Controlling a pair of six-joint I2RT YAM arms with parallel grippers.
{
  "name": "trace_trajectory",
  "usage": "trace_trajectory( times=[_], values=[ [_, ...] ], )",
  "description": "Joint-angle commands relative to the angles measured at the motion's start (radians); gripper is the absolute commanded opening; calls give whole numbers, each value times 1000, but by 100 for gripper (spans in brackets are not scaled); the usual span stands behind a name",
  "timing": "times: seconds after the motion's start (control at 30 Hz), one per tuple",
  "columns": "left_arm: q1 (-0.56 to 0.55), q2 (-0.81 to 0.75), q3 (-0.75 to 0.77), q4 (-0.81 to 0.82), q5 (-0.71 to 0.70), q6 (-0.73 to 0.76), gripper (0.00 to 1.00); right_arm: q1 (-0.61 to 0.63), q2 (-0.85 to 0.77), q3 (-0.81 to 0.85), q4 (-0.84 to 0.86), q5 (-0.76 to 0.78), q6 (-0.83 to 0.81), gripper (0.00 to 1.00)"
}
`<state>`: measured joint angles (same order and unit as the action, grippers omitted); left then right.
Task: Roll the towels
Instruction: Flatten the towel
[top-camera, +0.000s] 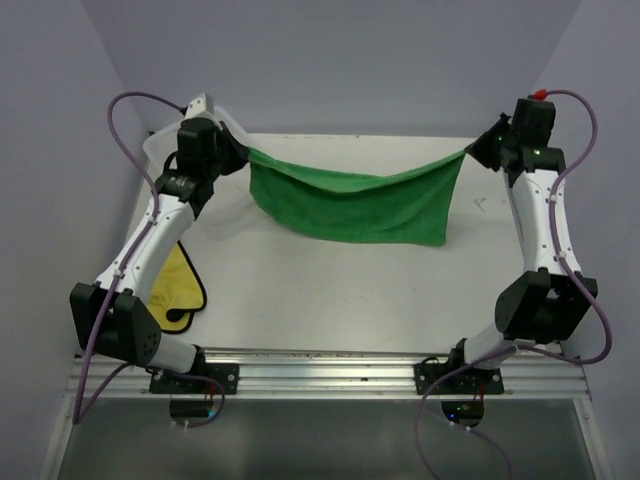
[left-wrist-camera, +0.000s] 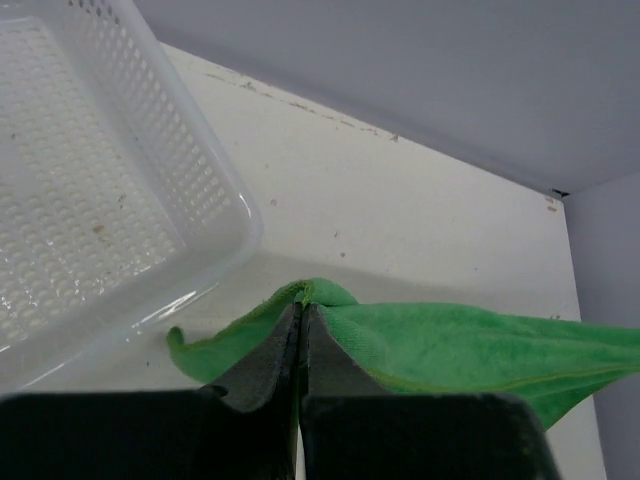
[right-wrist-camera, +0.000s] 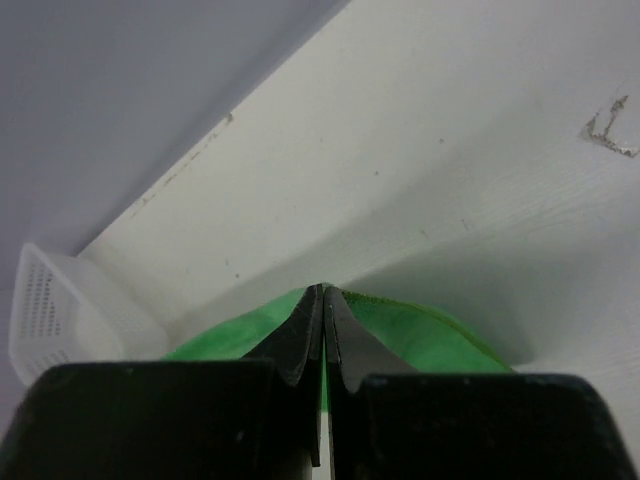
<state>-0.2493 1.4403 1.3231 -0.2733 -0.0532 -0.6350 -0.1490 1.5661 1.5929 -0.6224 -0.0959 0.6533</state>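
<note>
The green towel (top-camera: 355, 205) hangs stretched above the table between both arms, sagging in the middle. My left gripper (top-camera: 243, 155) is shut on its left top corner (left-wrist-camera: 305, 292), and my right gripper (top-camera: 470, 150) is shut on its right top corner (right-wrist-camera: 395, 330). In each wrist view green cloth bulges round the pinched black fingers (left-wrist-camera: 265, 355) (right-wrist-camera: 300, 340). The yellow towel (top-camera: 175, 285), with its black edge showing, lies flat on the table at the near left, partly under the left arm.
A white mesh basket (left-wrist-camera: 130, 190) stands at the far left corner, just behind the left gripper, and shows small in the right wrist view (right-wrist-camera: 45, 300). The grey walls close in at the back and both sides. A metal rail (top-camera: 330, 375) runs along the near edge.
</note>
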Motion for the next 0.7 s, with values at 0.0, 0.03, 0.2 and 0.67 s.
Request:
trace_trajectory(
  times=[0.0, 0.03, 0.2, 0.67],
  values=[
    [57, 6, 97, -41, 73, 11, 0, 2, 5, 130, -71, -48, 32, 0],
    [65, 0, 93, -43, 73, 8, 0, 2, 2, 148, -74, -51, 32, 0],
    [102, -127, -81, -15, 76, -5, 0, 2, -101, 29, -56, -60, 32, 0],
    [105, -624, -921, 108, 181, -143, 0, -9, -641, -792, -39, 94, 2, 0]
  ],
)
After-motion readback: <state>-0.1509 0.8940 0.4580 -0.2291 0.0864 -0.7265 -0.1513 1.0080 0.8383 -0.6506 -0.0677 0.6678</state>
